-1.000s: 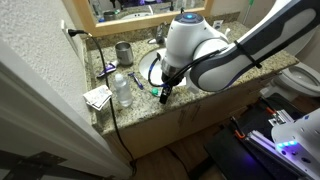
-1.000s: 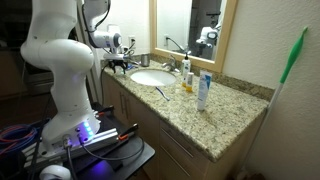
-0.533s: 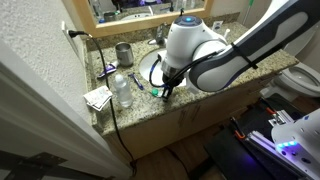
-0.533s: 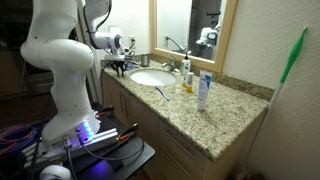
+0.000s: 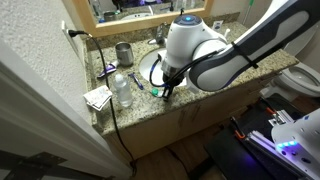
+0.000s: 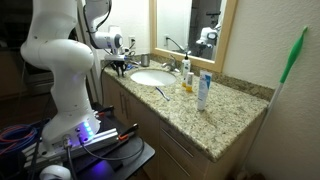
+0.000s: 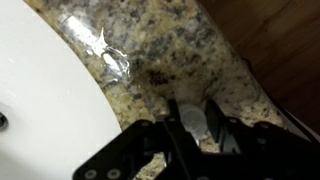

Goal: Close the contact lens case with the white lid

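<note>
Speckled granite tabletop (image 7: 165,45) forms a narrow strip between the white sink basin (image 7: 40,95) on the left and the front edge on the right, where a dark wood cabinet (image 7: 285,40) drops away. Near the basin rim lies a crinkled clear patch (image 7: 108,58), hard to identify. Lower down, the hand (image 7: 193,128) is clamped on a small pale round piece, likely the white lid (image 7: 190,117); its fingers show on either side. In an exterior view the contact lens case (image 5: 157,90) is a green speck just beside the hand, near the tabletop's front edge. Print on the tube (image 6: 203,90) is too small to read.
</note>
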Action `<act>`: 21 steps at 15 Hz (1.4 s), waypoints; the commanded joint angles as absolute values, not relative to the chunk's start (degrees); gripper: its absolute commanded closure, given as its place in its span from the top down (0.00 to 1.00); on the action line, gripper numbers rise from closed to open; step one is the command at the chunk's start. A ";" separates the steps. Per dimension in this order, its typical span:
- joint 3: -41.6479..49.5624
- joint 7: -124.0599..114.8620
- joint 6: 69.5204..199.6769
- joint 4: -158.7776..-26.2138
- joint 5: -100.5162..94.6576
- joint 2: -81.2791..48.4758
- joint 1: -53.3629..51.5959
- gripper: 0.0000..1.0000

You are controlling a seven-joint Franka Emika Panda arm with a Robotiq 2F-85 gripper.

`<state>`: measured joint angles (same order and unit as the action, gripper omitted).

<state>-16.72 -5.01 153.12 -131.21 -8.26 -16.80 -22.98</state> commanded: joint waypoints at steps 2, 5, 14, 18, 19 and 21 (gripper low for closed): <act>-17.54 -4.95 144.06 -129.77 -7.77 -14.37 -23.30 0.08; -17.74 -5.51 137.41 -126.97 -8.80 -13.12 -23.56 0.08; -18.01 -3.67 133.12 -121.64 -6.95 -15.25 -22.39 0.08; -18.26 -1.28 132.19 -118.95 -2.45 -18.15 -21.01 0.08; -18.20 -1.25 131.79 -118.31 -1.65 -18.82 -20.88 0.08; -18.35 -0.40 131.61 -117.38 0.25 -19.75 -20.49 0.08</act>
<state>-17.67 -2.83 133.89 -120.28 -2.67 -17.50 -21.73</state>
